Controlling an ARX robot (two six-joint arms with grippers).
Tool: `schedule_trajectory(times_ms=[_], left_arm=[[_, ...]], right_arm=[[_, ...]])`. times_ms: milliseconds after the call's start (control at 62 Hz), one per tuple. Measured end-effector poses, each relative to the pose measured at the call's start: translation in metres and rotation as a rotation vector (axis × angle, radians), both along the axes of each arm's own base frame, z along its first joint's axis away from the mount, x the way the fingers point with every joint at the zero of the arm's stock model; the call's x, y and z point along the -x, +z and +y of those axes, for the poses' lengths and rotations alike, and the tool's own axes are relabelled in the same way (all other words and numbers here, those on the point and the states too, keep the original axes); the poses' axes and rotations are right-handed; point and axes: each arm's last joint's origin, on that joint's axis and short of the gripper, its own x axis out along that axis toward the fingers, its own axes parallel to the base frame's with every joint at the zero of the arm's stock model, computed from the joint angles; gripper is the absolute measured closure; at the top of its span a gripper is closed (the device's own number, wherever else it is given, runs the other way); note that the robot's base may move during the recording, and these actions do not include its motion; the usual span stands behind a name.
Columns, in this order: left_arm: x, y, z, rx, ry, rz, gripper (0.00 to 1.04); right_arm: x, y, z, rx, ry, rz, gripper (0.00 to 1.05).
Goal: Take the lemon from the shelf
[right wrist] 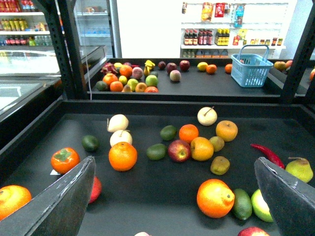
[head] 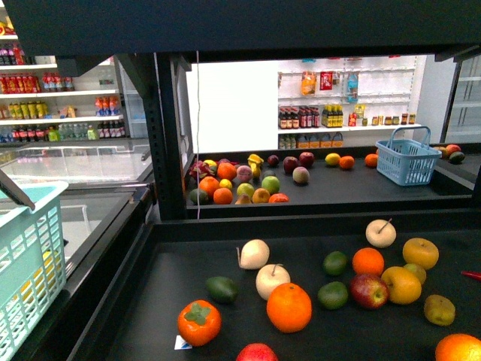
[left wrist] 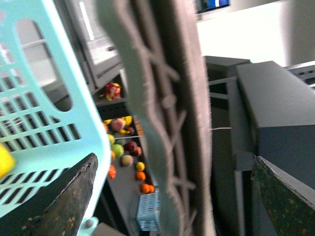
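— Step in hand?
— Search and approach, by the look of it. No grasp yet. Right claw spread wide and empty, hovering over the near tray of the black metal multi-tier shelf.
— And the left claw?
— Likewise spread, clamping nothing that shows. Close beside the pale teal slotted plastic basket, with a blurred grey band right before the lens. Something yellow inside that basket, too blurred to name.
— Whereabouts of the bright yellow smooth oval lemon?
— Most likely on the far tray, well behind the near heap of fruit. Just beside a small round orange, and to the left of the light blue handled plastic basket. Small at that range, so said with some doubt.
— Nothing nearer?
— Only look-alikes on the near tray: yellow-orange blushed apples, easy to mistake for it.
— Next move, then?
— Judging from here, a long reach with the right claw, passing over the near fruit and the raised lip between the trays while clearing the tier overhead. Then down onto the lemon with jaws wide, closing across its short axis. Care called for near the orange: smooth and oval, so liable to roll at a nudge.
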Motion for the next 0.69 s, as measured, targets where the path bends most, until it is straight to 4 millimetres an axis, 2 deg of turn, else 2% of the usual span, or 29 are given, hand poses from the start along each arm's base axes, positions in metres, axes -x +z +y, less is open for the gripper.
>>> schedule_trajectory(times_ms=[145, 322, 403, 580, 645, 693], left_arm=[[0.019, 0.009, -0.008, -0.133, 0.020, 0.179, 0.08], [0.059, 0.054, -0.032, -0.444, -0.042, 0.218, 0.08], [0.095, 0.071, -0.053, -0.623, -0.123, 0.214, 0.08], [0.167, 0.081, -0.085, -0.897, -0.153, 0.181, 0.08], [0.195, 0.082, -0.097, -1.063, -0.056, 0.125, 0.20], [0.213, 0.074, -0.107, -1.158, -0.038, 0.117, 0.29]], right_arm=[[0.000, 0.000, 0.000, 0.000, 0.000, 0.000, 0.07], [0.000, 0.000, 0.000, 0.000, 0.000, 0.000, 0.07], [0.000, 0.000, 0.000, 0.000, 0.000, 0.000, 0.07], [0.000, 0.000, 0.000, 0.000, 0.000, 0.000, 0.07], [0.000, 0.000, 0.000, 0.000, 0.000, 0.000, 0.07], [0.000, 0.000, 0.000, 0.000, 0.000, 0.000, 0.07]])
